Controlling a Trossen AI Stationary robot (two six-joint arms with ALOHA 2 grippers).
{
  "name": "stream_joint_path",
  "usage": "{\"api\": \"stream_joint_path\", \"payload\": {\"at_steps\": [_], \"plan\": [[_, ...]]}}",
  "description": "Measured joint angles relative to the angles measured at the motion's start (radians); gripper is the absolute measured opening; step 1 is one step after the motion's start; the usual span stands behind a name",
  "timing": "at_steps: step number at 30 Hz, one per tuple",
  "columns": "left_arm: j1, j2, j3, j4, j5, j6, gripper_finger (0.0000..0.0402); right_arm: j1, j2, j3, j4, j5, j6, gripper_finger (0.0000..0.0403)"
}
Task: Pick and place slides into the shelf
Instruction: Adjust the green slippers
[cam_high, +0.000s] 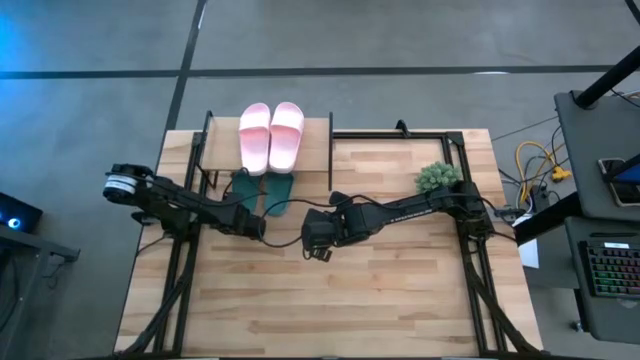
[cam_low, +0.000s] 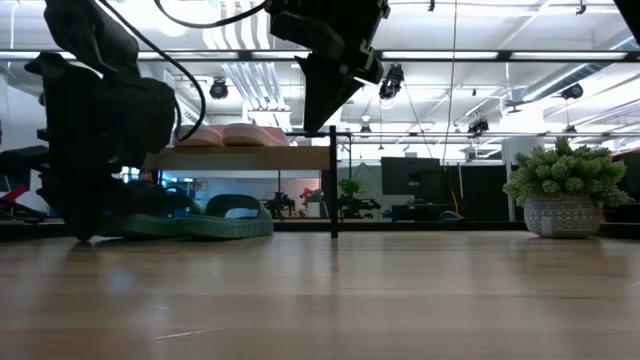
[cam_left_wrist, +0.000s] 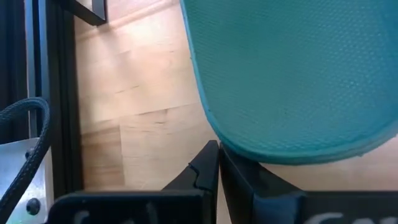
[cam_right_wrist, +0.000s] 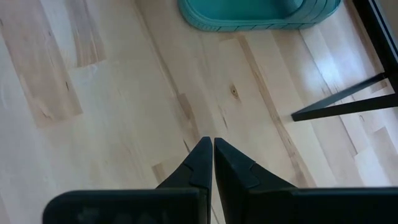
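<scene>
Two pale pink slides (cam_high: 270, 135) lie side by side on the shelf's wooden top board (cam_low: 240, 157). Two dark green slides (cam_high: 278, 190) lie soles down on the table, their far ends under the top board. They also show in the low view (cam_low: 215, 218). My left gripper (cam_left_wrist: 217, 163) is shut and low over the table, at the heel end of the left green slide (cam_left_wrist: 292, 74). My right gripper (cam_right_wrist: 213, 152) is shut and empty. It hangs pointing down above the bare table, near of the right green slide (cam_right_wrist: 255, 15). My left gripper's shut fingertips (cam_left_wrist: 239, 163) stand right at the rim of the green slide's heel end (cam_left_wrist: 273, 157), pointing steeply down, the arm reaching in from the table's left side. I cannot tell whether they touch it. The slide lies flat on the table.
A small potted plant (cam_high: 438, 178) stands at the table's far right. The shelf's thin black legs (cam_right_wrist: 348, 102) stand close beside the right green slide. Bare wooden table (cam_high: 330, 300) stretches toward the near edge.
</scene>
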Motion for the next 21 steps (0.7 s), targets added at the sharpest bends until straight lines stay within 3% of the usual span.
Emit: {"api": "stream_joint_path", "payload": {"at_steps": [13,18,21], "plan": [[0.072,-0.046,0.0,0.018,-0.113,0.047,0.0004,0.0,0.0,0.0,-0.001,0.0,0.0,0.0009],[0.09,-0.054,0.004,0.018,-0.087,0.097,0.0004,0.0,0.0,0.0,-0.001,0.0,0.0,0.0009],[0.081,-0.069,0.004,0.018,-0.01,0.096,0.0004,0.0,0.0,0.0,-0.001,0.0,0.0,0.0009]]}}
